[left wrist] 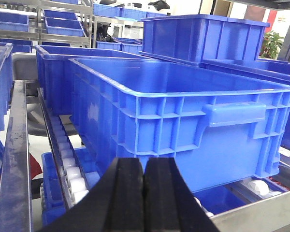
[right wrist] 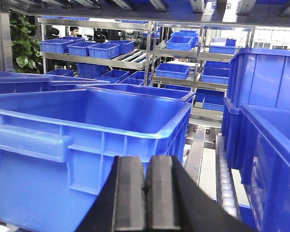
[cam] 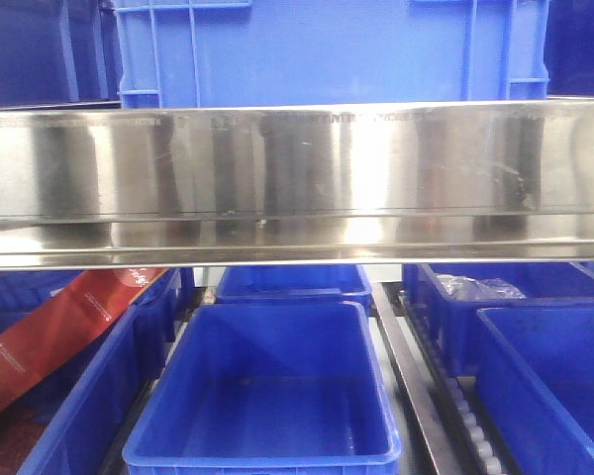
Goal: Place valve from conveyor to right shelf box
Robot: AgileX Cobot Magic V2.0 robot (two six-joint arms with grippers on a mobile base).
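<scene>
I am looking into a storeroom of steel racking point(right wrist: 111, 59) loaded with blue plastic bins, more racks receding behind.

Left claw point(left wrist: 144, 193): its two black pads are pressed together with only a thin seam between them, nothing held. Directly ahead of it stands a large blue crate point(left wrist: 183, 121), ribbed on its side, with a moulded handle facing the claw. Below and to the left of the pads runs a track of white rollers point(left wrist: 70, 169) alongside a grey steel rail point(left wrist: 14, 164). Beyond the crate sits a taller blue bin point(left wrist: 203, 36).

Right claw point(right wrist: 145, 193): pads likewise closed flat against each other, empty. Just ahead and to its left is a big blue tub point(right wrist: 87, 125), open on top, and I see nothing in the part of its inside that shows. To the right of the claw a roller lane point(right wrist: 227, 183) runs away between the tub and another blue bin wall point(right wrist: 270, 159).

Front camera: a polished steel shelf beam point(cam: 297, 168) crosses the whole view. Under it lies an empty blue tray point(cam: 267, 386), with a red packet point(cam: 69, 327) off to its left and a bin holding a clear plastic bag point(cam: 480, 288) to its right.

I cannot find the valve in any view.
</scene>
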